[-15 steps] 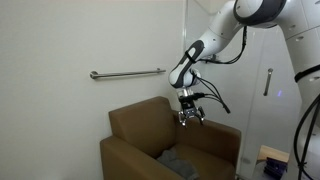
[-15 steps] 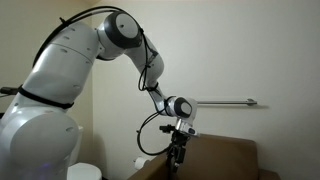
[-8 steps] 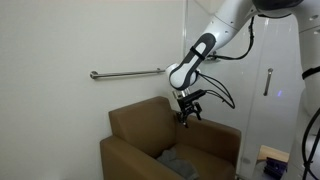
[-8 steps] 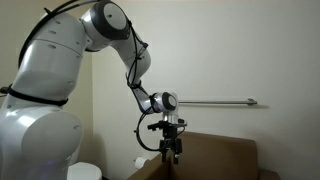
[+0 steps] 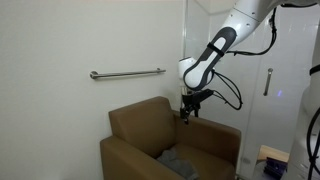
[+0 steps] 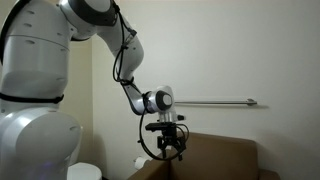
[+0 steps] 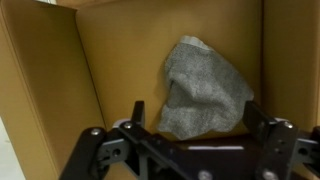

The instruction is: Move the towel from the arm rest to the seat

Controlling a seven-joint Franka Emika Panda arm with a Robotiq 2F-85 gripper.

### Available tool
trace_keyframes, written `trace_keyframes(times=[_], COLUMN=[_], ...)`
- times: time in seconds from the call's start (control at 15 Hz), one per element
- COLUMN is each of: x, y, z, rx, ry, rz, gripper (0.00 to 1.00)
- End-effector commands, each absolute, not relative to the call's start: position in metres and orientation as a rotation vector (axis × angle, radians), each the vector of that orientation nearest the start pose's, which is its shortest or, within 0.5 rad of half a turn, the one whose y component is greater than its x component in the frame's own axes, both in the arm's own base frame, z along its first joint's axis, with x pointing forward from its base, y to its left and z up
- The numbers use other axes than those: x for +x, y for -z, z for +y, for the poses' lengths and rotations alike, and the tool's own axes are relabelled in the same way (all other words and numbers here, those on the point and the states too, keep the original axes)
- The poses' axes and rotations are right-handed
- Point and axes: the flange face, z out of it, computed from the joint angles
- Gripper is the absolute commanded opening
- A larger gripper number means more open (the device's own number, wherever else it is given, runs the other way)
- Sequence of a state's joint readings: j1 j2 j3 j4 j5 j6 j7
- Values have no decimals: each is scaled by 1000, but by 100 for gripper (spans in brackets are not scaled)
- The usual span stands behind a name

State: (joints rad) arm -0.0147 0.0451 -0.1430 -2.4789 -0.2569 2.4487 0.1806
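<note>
A grey towel lies crumpled on the seat of the brown armchair; it also shows in an exterior view low on the seat. My gripper hangs open and empty above the chair, over the far arm rest and back. In the wrist view the open fingers frame the towel from well above. In an exterior view the gripper is above the chair's edge, and the towel is hidden there.
A metal grab bar is fixed to the white wall behind the chair, also in an exterior view. A white door with a handle stands beside the chair. A small white object sits low near the robot base.
The arm has lifted and drawn the open gripper up and away from the seat. The towel stays on the seat.
</note>
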Motion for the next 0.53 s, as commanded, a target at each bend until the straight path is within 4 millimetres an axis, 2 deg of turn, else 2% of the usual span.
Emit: trace_keyframes(times=[0.0, 0.07, 0.47], x=[454, 460, 461], y=[-275, -271, -271], z=[-77, -78, -77], rx=[-3200, -3246, -3239], ry=[-71, -105, -103], rz=[-6, 105, 89], gripper=[100, 100, 100])
